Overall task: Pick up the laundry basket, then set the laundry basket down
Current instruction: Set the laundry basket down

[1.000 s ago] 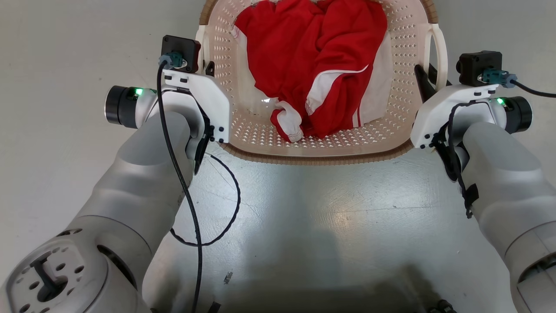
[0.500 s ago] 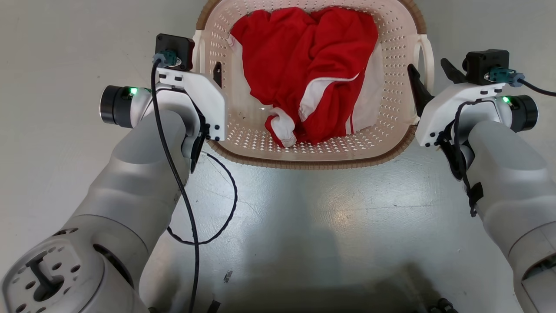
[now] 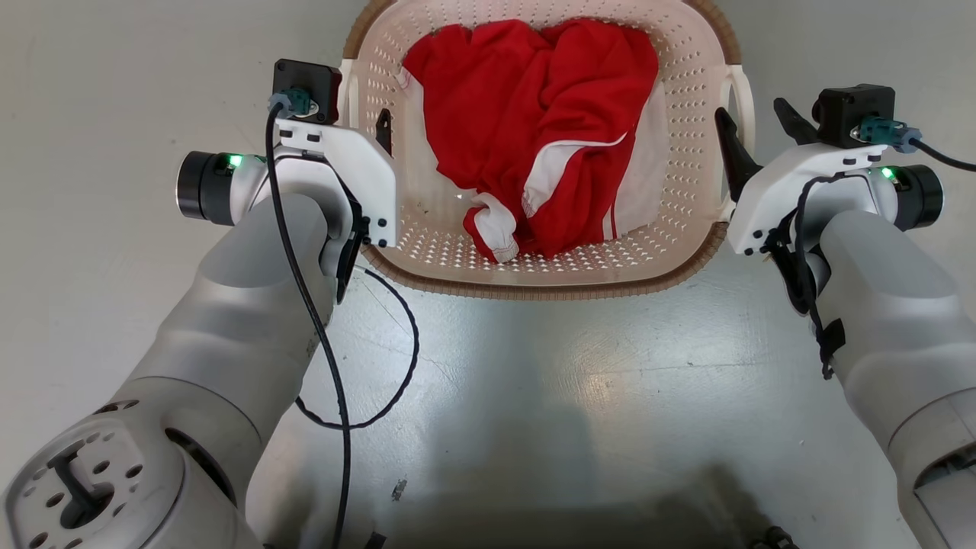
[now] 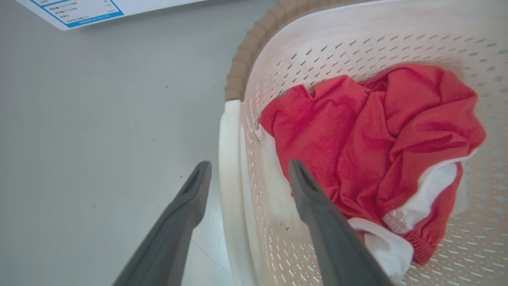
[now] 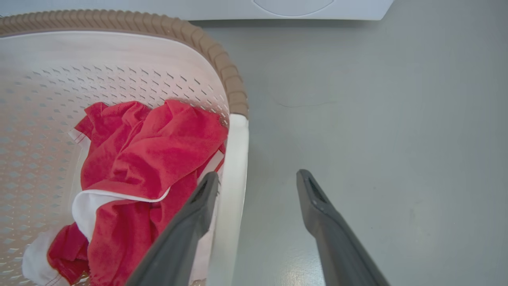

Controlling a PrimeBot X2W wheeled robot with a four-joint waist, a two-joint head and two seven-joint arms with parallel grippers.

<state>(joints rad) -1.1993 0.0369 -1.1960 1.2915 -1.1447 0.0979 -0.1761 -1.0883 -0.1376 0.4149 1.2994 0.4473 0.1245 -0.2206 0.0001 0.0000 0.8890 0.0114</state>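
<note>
1. Both claws are standing wider than a second ago. The right claw (image 3: 751,110), which was pinched on its handle then, is now showing two separate fingers. The laundry basket (image 3: 534,288) is looking smaller and lower under the head camera, which I am reading as set down.
2. The left claw (image 4: 249,165) is hanging spread across the basket's left handle (image 4: 229,178). One finger is sitting outside the basket and the other is reaching inside along the perforated wall. Neither is visibly pressing the handle.
3. The right claw is mirroring this, spread with the right handle (image 5: 237,159) between its fingers. Its inner finger is lying just beside the handle's inner edge, or touching it; I cannot tell which. Its outer finger is standing apart, outside the basket.
4. A red and white garment (image 3: 534,114) is lying bunched inside the basket, near both inner fingers.
5. The basket appears to be resting upright on the grey floor (image 3: 534,396). By my judgement the set-down is nearly finished, with only the retreat remaining.
6. Trouble is most likely coming from that retreat:
   - An inner finger pulling out at an angle could hook a handle and drag or tip the basket.
   - It could also be snagging the cloth and lifting it over the rim.
   - The loose cable (image 3: 416,343) is looping close to the basket's near left corner and might catch the rim as that arm is moving.
</note>
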